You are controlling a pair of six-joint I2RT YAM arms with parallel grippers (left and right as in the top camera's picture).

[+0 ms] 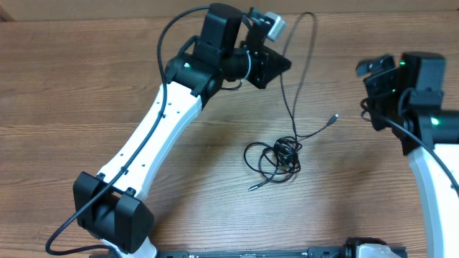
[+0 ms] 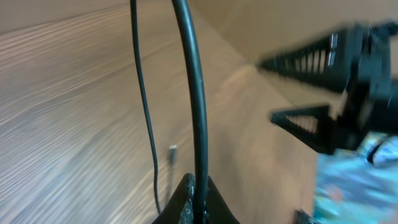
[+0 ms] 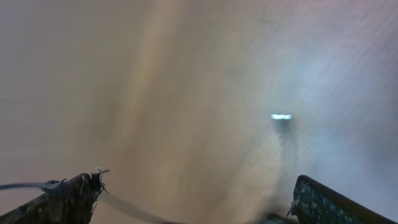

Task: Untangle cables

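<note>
A brown wood-grain table [image 1: 86, 86] is spread beneath both arms. The left pincer [image 2: 198, 205] is clenched on a thin black flexible cable [image 1: 290, 107], which is led from it to a small tangled coil [image 1: 276, 159] laid on the table, nearer the robot's base than that pincer. The right pincer [image 3: 198, 183] is released, spread wide, nothing held; the coil is kept well apart on its left

A wood-grain table [image 1: 86, 86] carries a small tangled coil of black cables [image 1: 276, 159]
</note>
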